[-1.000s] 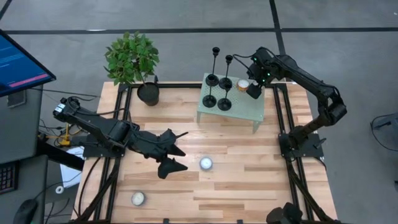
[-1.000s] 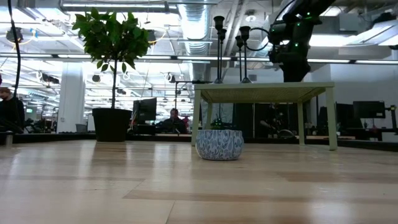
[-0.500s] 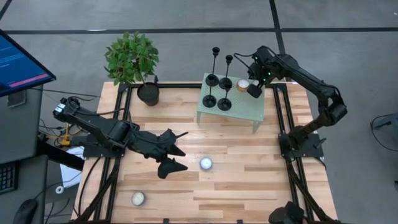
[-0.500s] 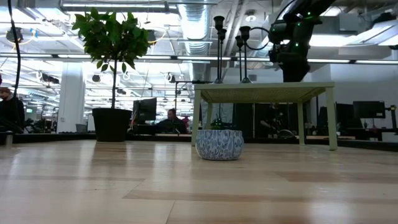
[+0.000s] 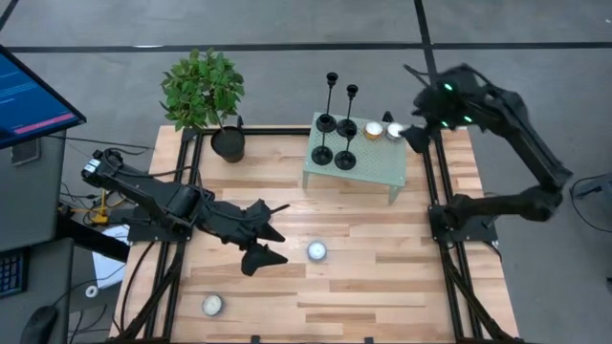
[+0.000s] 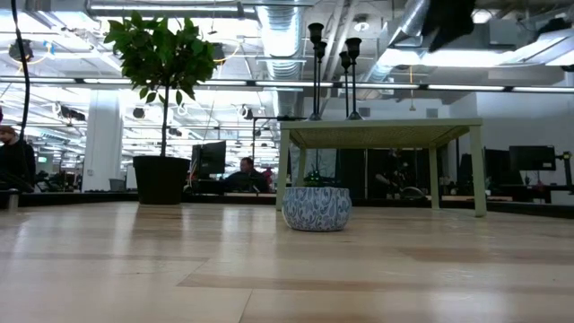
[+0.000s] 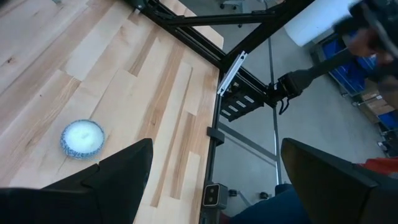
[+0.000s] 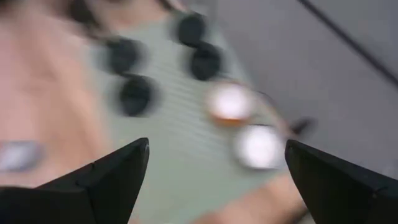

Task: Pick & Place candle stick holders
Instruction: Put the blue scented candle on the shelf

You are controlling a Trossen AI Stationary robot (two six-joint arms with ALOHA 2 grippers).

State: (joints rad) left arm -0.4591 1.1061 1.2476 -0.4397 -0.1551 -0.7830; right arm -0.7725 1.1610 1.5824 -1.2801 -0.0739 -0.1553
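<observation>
Black metal candle stick holders (image 5: 335,134), four of them, sit bunched on the left half of the small green stand (image 5: 378,164) in the upper middle of the high view. Next to them on the stand we've got an orange tealight (image 5: 374,130) and a white tealight (image 5: 394,131) just beside it. Our right end effector (image 5: 418,136) hangs over the stand's upper right corner, fingers spread, grasping nothing. Our left end effector (image 5: 269,231) waits lower left of centre over the wooden table (image 5: 382,268), also spread wide and empty, near a patterned tealight (image 5: 316,251).
</observation>
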